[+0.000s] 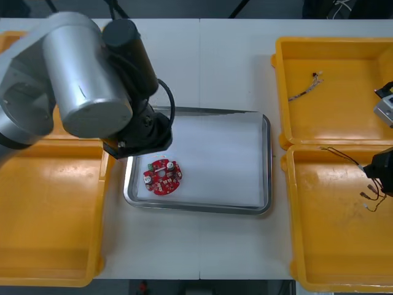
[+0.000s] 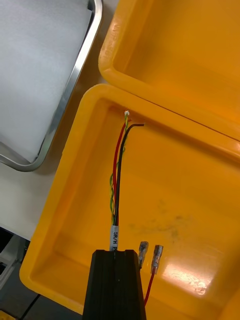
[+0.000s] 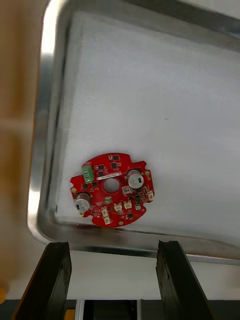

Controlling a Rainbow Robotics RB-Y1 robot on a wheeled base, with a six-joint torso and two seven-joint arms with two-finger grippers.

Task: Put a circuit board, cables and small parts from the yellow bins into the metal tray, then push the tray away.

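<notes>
My right gripper [image 2: 115, 256] is clamping shut on the red, black & yellow cable [image 2: 119, 170] over the near right bin [image 2: 75, 165]. The cable's long axis is running straight out from my fingers toward the bin corner nearest the tray [image 2: 70, 85]. The far right bin [image 1: 344, 123] is holding another cable [image 1: 305, 89]. My left gripper [image 3: 112, 245] is hanging wide open just short of the circuit board [image 3: 112, 190], which is lying flat in the tray's white inside, nr its left near corner.

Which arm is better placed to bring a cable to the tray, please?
Right: the right gripper is shut on a cable in a yellow bin; the left gripper hangs open over the tray rim.
</notes>
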